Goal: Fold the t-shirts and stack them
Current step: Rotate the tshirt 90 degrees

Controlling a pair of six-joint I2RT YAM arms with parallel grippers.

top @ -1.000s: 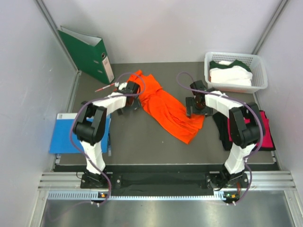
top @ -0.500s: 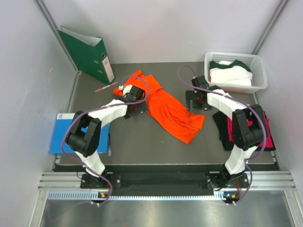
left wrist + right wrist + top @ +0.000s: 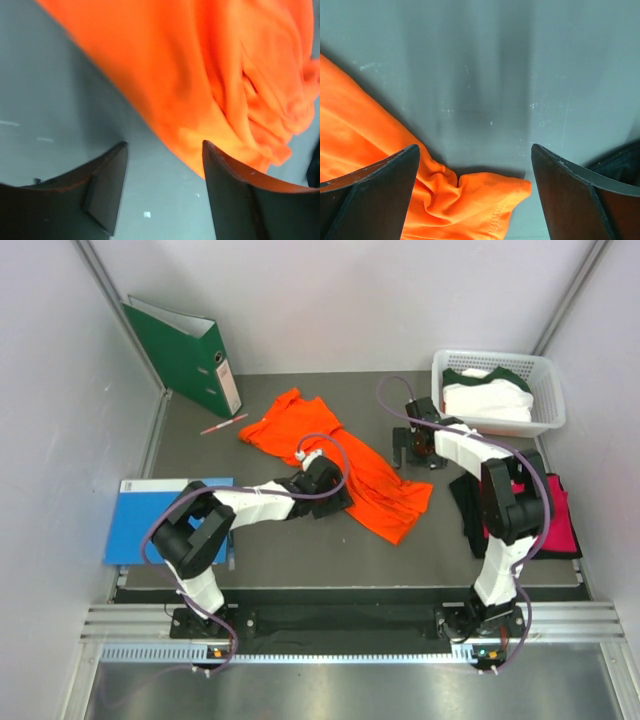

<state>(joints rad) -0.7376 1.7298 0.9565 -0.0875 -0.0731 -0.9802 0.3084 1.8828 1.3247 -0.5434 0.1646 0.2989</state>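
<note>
Grey table [image 3: 250,445]: the orange t-shirt [image 3: 350,465] lies crumpled across its middle. My left gripper [image 3: 164,150], jaws spread, sits at the hem. My right gripper [image 3: 475,150], jaws wide, hovers above a corner. Risk: I pinch bunched layers and the fold skews.

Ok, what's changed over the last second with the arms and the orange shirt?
The left gripper moved from the far-left end of the orange t-shirt to its near edge, its jaws narrowing but still apart. The right gripper drew slightly farther from the shirt's right corner, open. The basket and green binder stayed put.
</note>
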